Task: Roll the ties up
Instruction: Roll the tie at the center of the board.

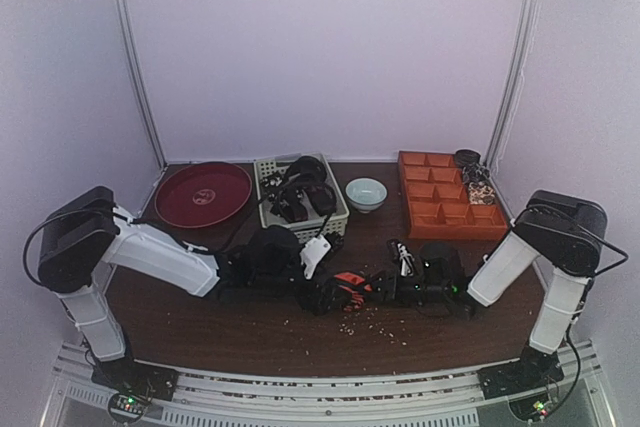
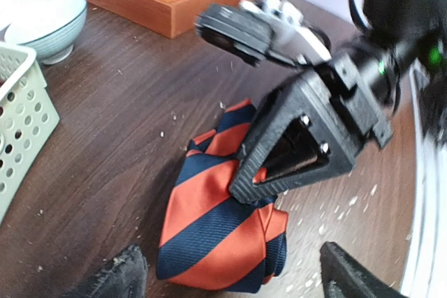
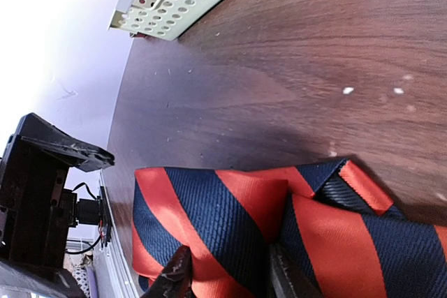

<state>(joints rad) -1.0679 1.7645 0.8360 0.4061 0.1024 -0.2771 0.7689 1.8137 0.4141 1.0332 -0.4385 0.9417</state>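
Gripping limp, slick tie (image 2: 209, 232) likely works best at its fold; right tool (image 3: 230, 278) clamps it, left tool (image 2: 234, 276) apart.

No text, label, brand, number or sign is recorded as legible on any item in the three views.

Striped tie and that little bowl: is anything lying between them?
Nothing but bare brown tabletop with a few pale crumbs separates the striped tie from the bowl, as the left wrist view shows.
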